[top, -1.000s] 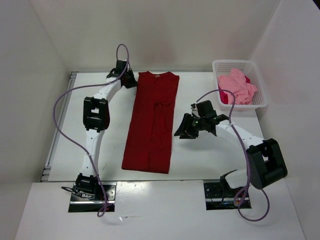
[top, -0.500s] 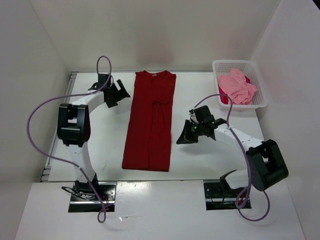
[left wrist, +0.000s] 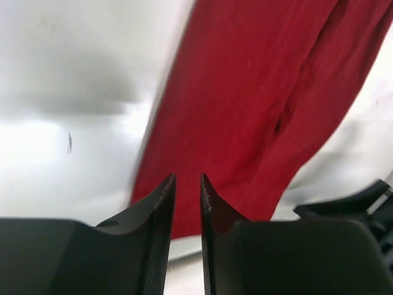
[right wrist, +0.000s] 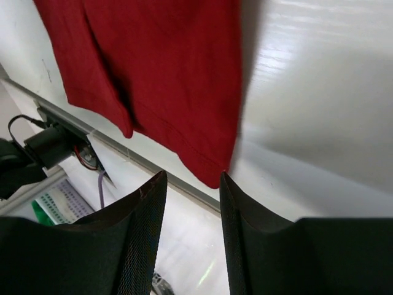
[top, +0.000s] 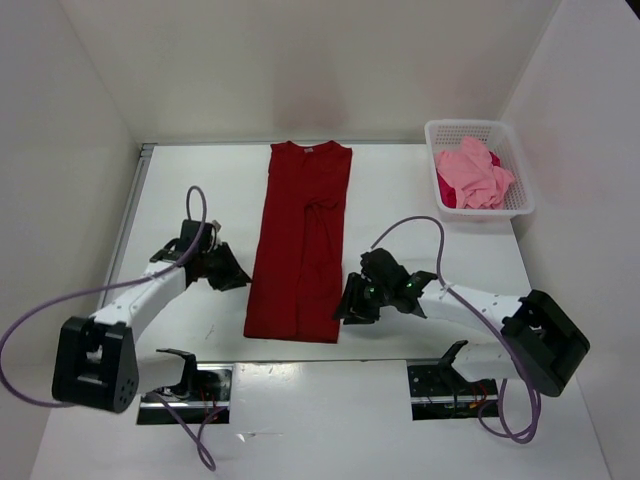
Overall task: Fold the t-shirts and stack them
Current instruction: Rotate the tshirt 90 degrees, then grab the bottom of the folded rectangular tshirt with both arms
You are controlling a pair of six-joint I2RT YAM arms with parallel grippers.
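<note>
top view: dark red t-shirt (top: 302, 240) flat on table (top: 420, 210), folded into long strip, collar at far end. left gripper (top: 228, 272) just beside near-left hem, right gripper (top: 350, 303) at near-right hem. light pink t-shirt (top: 475, 172) and magenta t-shirt (top: 447, 195) in basket (top: 522, 180).
left wrist: jaws narrowly apart, empty, pointing at hem edge.
right wrist: jaws spread, empty, hem corner (right wrist: 212, 177) in line.
risk: catching top layer only, or uneven lift, skewing fold.

Robot lab cell; plain white walls (top: 300, 70) box in white table (top: 200, 190); left arm (top: 140, 298), right arm (top: 480, 303) bolted down.
</note>
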